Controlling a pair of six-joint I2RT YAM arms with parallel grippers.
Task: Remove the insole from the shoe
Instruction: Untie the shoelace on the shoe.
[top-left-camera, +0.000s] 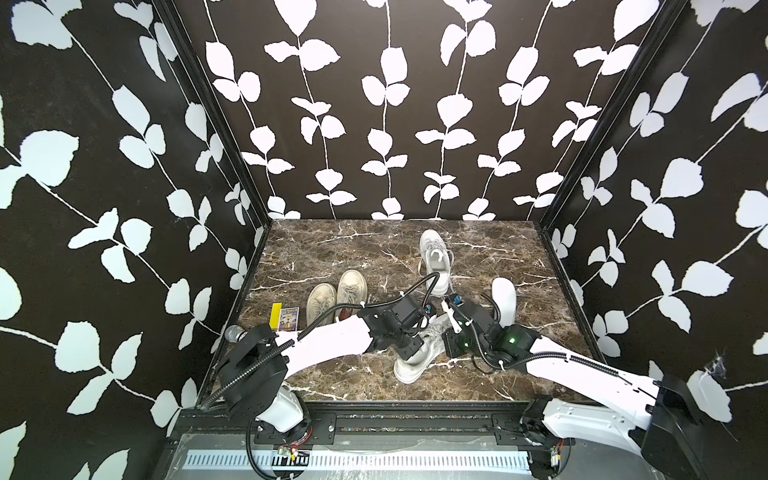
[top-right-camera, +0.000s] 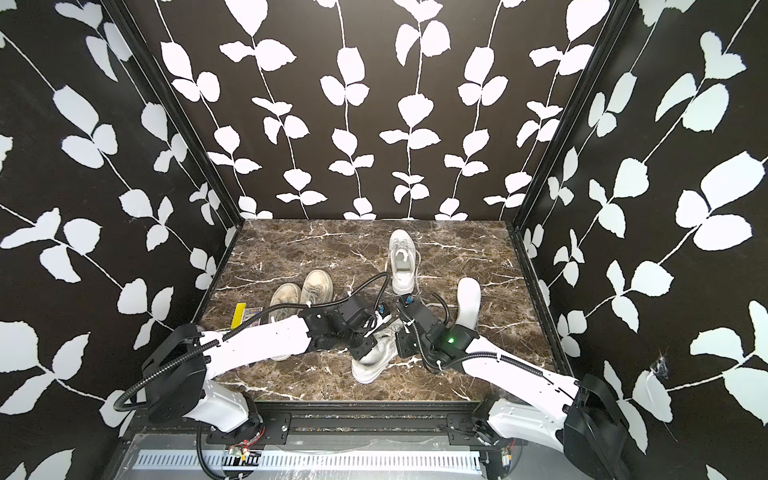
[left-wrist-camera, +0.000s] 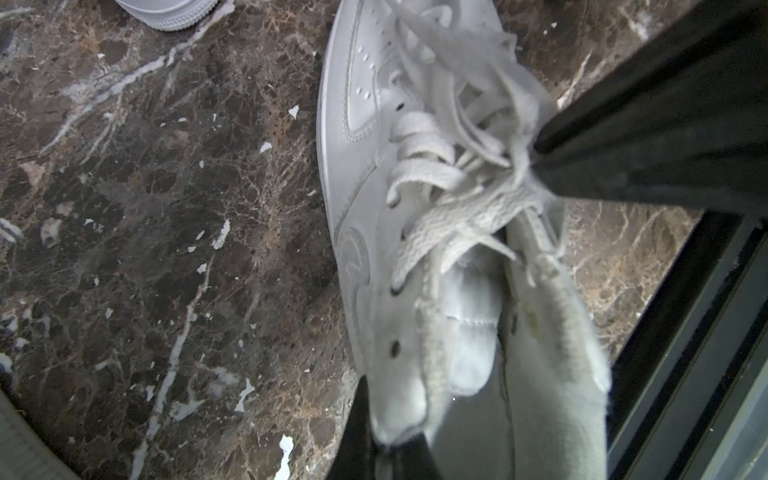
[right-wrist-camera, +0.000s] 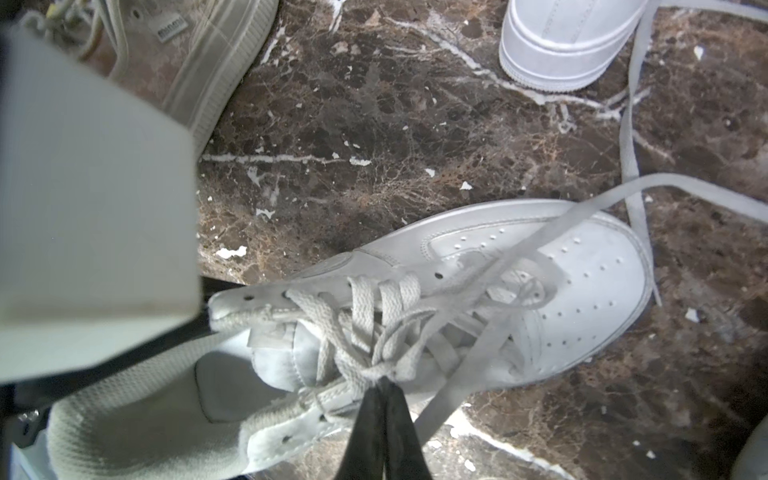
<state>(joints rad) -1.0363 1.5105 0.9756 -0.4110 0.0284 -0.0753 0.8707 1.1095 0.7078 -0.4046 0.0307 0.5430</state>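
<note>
A white lace-up shoe (top-left-camera: 415, 365) (top-right-camera: 370, 365) lies near the table's front, between my two arms. Its pale insole (right-wrist-camera: 224, 386) shows inside the shoe's opening, lying flat in the heel. My left gripper (left-wrist-camera: 390, 453) is shut on the edge of the shoe's upper (left-wrist-camera: 399, 399) beside the tongue, and in both top views it (top-left-camera: 409, 351) (top-right-camera: 365, 347) sits over the shoe. My right gripper (right-wrist-camera: 380, 388) is shut on the bunched laces (right-wrist-camera: 374, 353) above the tongue. Its black fingers (left-wrist-camera: 582, 158) show pinching those laces in the left wrist view.
A second white shoe (top-left-camera: 435, 259) stands at the back, its long lace (right-wrist-camera: 631, 166) trailing over the table. A loose white insole (top-left-camera: 504, 296) lies at the right. Two beige sneakers (top-left-camera: 336, 297) and a yellow box with a card pack (top-left-camera: 282, 318) are at the left.
</note>
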